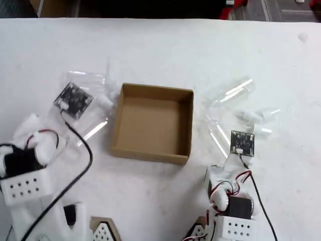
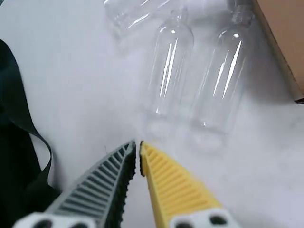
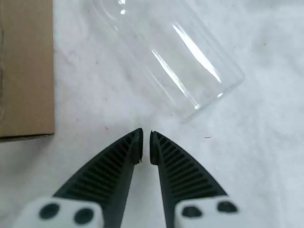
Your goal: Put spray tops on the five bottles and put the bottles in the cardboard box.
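1. The left fingers (image 2: 131,153), one grey and one yellow, are pressed together at the tips with nothing between them, low over the white desk (image 2: 71,71).
2. Just ahead of those tips lie the near bottle (image 2: 168,71) and the box-side bottle (image 2: 223,80). Both are clear and flat on the desk, side by side, with their bases toward the fingers and their necks pointing away.
3. Beyond that pair the far bottle (image 2: 128,14) lies crosswise.
4. The box (image 2: 285,42) shows one brown wall on the yellow finger's side, just beside the box-side bottle.
5. A dark cable (image 2: 19,123) loops on the grey finger's side, well apart from the bottles.
6. The right fingers (image 3: 137,142), both black, are all but closed. Only a thin slit separates them and they grip nothing.
7. The slanted bottle (image 3: 175,52) lies just ahead of them, with its flat base nearest the tips. Only bare desk lies between the two.
8. The box wall stands ahead to the other side, apart from that bottle.
9. From above, the open box sits between the two arms, and more loose bottles (image 1: 233,91) lie beyond the right arm.
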You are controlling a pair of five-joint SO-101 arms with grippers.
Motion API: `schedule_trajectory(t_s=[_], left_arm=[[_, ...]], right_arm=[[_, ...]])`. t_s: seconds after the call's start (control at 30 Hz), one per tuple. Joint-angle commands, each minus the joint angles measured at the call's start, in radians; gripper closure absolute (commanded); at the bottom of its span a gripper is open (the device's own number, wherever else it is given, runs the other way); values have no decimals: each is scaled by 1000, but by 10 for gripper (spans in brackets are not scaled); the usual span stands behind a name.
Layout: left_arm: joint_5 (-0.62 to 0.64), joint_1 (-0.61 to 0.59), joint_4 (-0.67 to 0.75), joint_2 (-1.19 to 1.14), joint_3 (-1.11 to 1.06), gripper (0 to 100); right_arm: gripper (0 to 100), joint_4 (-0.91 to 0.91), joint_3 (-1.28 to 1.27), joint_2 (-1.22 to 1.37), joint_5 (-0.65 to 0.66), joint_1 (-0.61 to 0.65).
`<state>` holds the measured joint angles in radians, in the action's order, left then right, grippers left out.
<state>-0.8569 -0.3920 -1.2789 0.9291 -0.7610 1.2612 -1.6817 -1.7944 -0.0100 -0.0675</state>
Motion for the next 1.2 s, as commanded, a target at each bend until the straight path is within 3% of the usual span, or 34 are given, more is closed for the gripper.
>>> schedule_trajectory(t_s=[0.0, 0.23, 0.57, 0.73, 0.93, 1.17], left_arm=[[-14, 90, -74, -90, 170, 972], [-9, 225, -279, -318, 468, 972], [-14, 239, -473, -888, 1007, 972], [-14, 251, -476, -1058, 1188, 965], [-14, 280, -423, -1233, 1218, 804], [-9, 278, -250, -1395, 1218, 829]], right_arm=[[984, 4, -9, -5, 8, 4], [984, 4, -9, -5, 8, 2], [984, 4, -9, -5, 8, 4], [984, 4, -9, -5, 8, 4], [984, 4, -9, -5, 8, 4], [984, 4, -9, -5, 8, 4]])
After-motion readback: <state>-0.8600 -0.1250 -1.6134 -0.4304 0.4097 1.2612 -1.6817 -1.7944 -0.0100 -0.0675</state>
